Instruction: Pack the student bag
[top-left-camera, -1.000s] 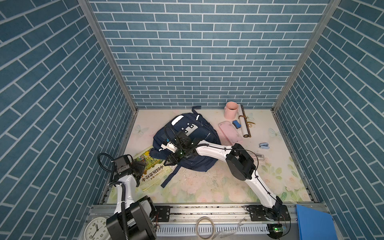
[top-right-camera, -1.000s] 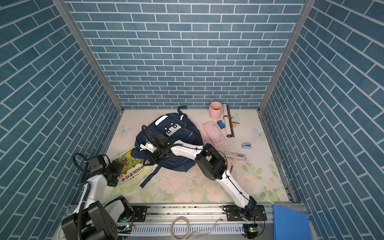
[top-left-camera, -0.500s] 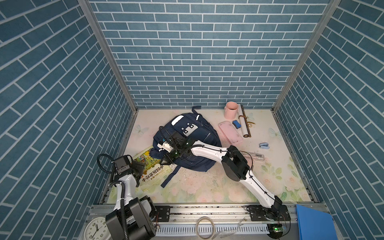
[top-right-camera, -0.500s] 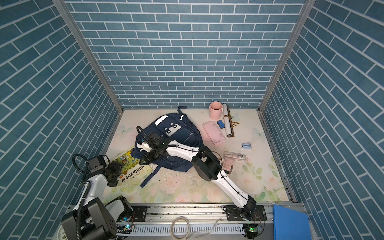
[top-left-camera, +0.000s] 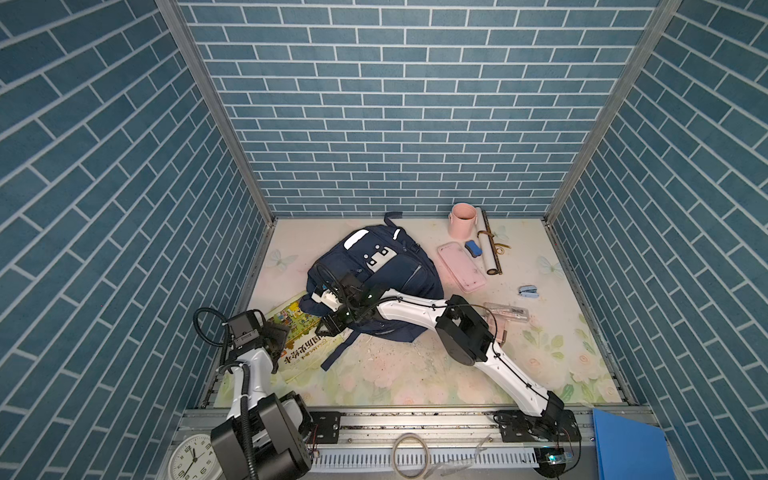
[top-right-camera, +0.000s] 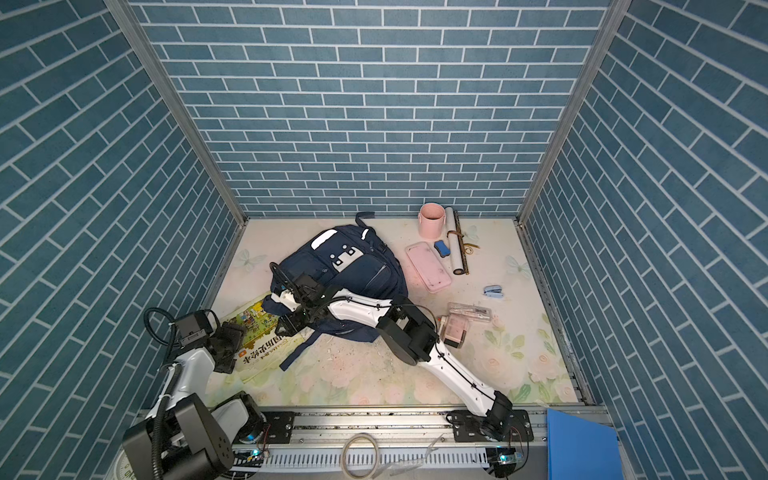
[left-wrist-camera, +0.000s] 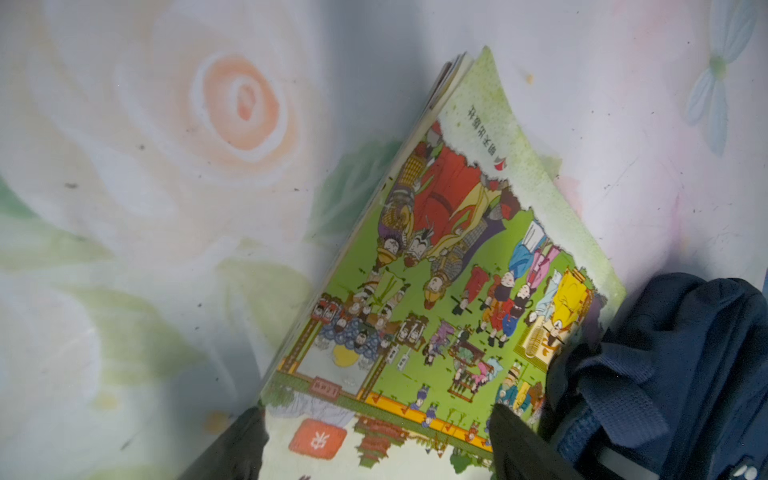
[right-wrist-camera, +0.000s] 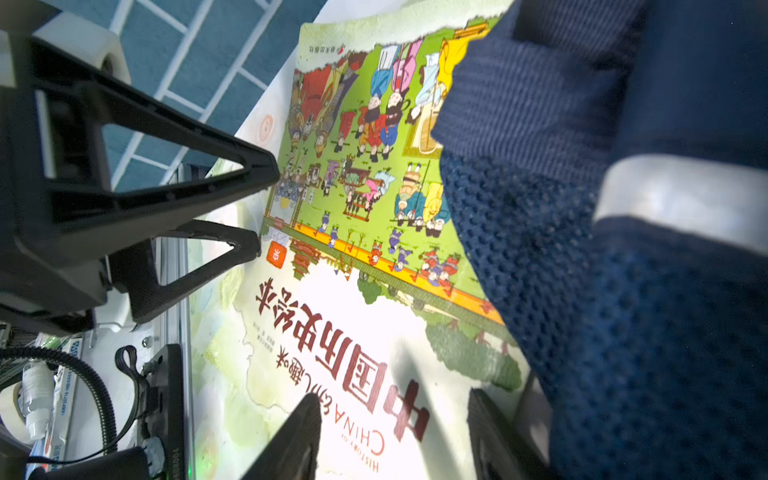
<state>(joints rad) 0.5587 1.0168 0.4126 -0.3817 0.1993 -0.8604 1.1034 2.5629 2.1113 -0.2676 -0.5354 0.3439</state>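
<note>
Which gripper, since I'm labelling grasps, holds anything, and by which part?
Neither. The left gripper hangs open over the book; the right gripper is open beside the student bag.

The table before me wears a pale cloth printed with roses and butterflies. The student bag lies flat, left of the middle, with its near edge over one corner of a picture book. By the back wall stands a pink cup. Just beside it lie a paper roll and a flat pink case, with a small blue block between them. Nearer me, on the right, lie a clear pencil box and a small blue thing.
</note>
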